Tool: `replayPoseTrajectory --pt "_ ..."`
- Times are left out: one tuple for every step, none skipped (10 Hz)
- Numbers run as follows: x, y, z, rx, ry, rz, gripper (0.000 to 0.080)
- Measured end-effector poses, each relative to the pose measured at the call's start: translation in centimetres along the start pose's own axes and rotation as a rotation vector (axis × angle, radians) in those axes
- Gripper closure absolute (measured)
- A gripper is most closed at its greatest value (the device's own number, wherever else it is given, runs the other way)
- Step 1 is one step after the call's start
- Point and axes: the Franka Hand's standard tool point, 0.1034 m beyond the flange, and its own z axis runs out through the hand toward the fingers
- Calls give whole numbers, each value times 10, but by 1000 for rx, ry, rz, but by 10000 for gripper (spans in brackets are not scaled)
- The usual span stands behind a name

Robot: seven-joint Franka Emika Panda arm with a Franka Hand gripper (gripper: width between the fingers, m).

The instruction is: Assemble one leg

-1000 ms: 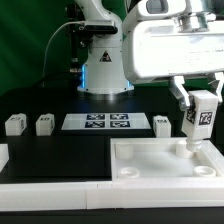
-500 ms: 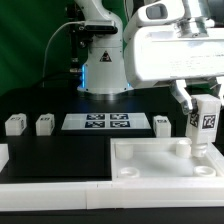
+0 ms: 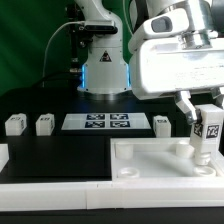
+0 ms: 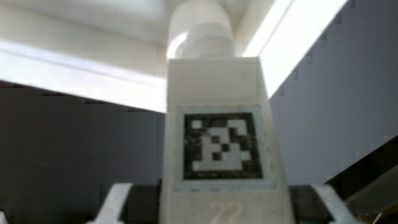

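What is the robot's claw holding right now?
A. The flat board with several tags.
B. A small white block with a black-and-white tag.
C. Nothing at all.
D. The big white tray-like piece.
B: the gripper is shut on the leg, a small white tagged block held upright at a corner of the tray-like piece.

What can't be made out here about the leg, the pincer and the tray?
- Exterior view: whether the leg is seated in the tray socket; its lower end is small, white on white.
- Wrist view: the socket, hidden behind the leg itself and blurred.
- Wrist view: the pincer fingertips, cut off by the picture's edge.
- Exterior view: the tray's right side, cut off by the edge.
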Motion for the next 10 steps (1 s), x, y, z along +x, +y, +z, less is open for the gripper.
replayPoseTrajectory --pt "0 -1 2 1 -1 0 506" --pt "1 -1 4 2 -1 0 506" --pt "3 0 6 2 2 0 506" --pt "4 1 6 1 3 0 506" --pt "4 1 6 1 3 -1 506" --pt "4 2 7 1 3 -1 506" --pt "4 2 7 0 6 -1 506" --pt "4 2 7 -1 10 -1 506" --pt "5 2 7 -3 16 0 506" --pt "5 3 8 -4 22 0 506"
